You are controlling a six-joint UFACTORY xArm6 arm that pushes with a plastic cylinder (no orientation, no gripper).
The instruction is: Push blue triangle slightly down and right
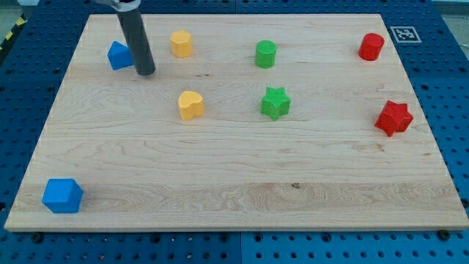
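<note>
Bench (234, 198): pale wooden board, fills most of the view, sits on a blue perforated surface (454, 110). A black-and-white marker tag (402, 33) lies just off the board's top right corner.

Rod (135, 37): dark, straight, enters from the view's top at left. No gripper on this arm, so no open or closed state to record. My tip (146, 73) rests on the board just right of and slightly below the blue triangle (119, 56); touching or nearly so, cannot tell which.

Blue triangle: near the board's top left corner.

Blue cube (62, 196): bottom left corner, well apart from everything else.

Red star (393, 118): right edge, mid-height. Red cylinder (371, 46): top right.

Green star (275, 103): centre; green cylinder (266, 54) above it.

Yellow heart-like block (191, 105): left of the green star. Yellow block (182, 44), shape unclear: top, right of the rod.
</note>
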